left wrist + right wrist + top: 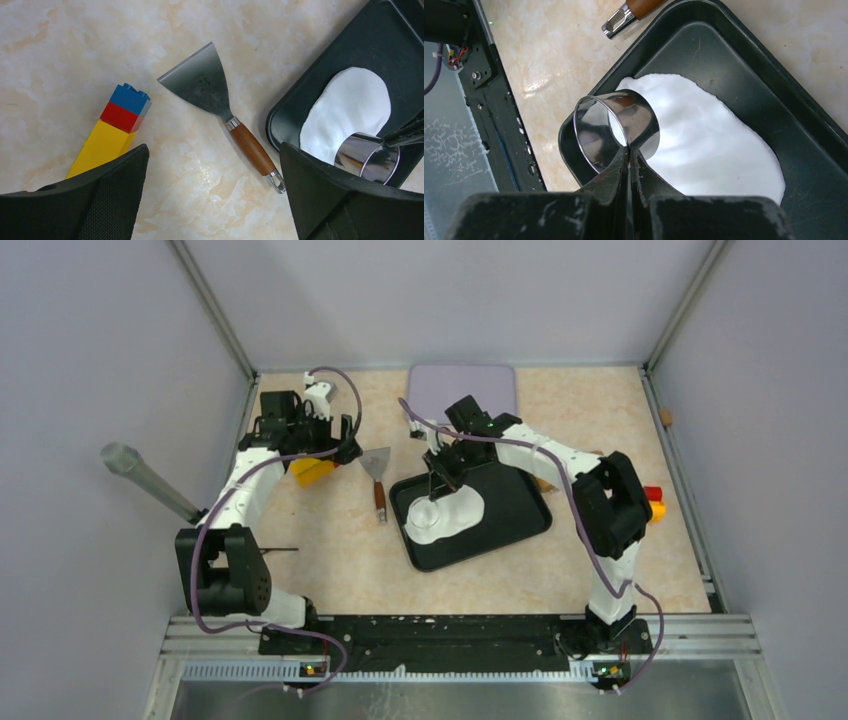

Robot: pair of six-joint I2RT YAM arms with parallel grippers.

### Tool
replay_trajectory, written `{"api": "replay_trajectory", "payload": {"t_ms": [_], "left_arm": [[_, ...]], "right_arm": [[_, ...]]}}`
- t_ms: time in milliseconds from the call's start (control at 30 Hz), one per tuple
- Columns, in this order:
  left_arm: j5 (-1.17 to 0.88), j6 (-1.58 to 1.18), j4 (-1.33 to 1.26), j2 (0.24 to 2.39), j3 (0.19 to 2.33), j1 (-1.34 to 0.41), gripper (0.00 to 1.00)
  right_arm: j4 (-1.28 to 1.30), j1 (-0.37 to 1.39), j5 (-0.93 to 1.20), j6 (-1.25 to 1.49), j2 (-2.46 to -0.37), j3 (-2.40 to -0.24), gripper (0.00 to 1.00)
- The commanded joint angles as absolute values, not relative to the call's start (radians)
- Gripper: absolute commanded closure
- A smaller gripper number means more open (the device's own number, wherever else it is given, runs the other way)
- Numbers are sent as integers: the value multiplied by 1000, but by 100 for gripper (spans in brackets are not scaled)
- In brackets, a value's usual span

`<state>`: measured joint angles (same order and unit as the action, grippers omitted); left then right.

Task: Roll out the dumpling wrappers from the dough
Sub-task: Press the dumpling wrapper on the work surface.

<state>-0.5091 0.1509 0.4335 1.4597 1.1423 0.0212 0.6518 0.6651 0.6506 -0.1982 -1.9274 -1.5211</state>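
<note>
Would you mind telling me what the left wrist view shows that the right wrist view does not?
Only the left wrist view shows the stacked toy bricks, blue on red on yellow, the scraper's metal blade, and the left tool, open and empty. Only the right wrist view shows the black rail at the edge of the table and, clearly, the right tool shut on the wall of the metal ring. Both show the black tray, the flat white dough in it, the ring at the dough's edge and the scraper's wooden handle.
</note>
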Motion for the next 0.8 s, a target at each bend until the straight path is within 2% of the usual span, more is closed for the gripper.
{"api": "replay_trajectory", "payload": {"t_ms": [0, 767], "left_arm": [[-542, 140, 391, 1454, 1135, 23, 1], [-549, 134, 379, 1453, 1124, 24, 1]], "right_arm": [[635, 683, 676, -191, -1962, -1566, 100], [700, 685, 616, -229, -2026, -1566, 100]]}}
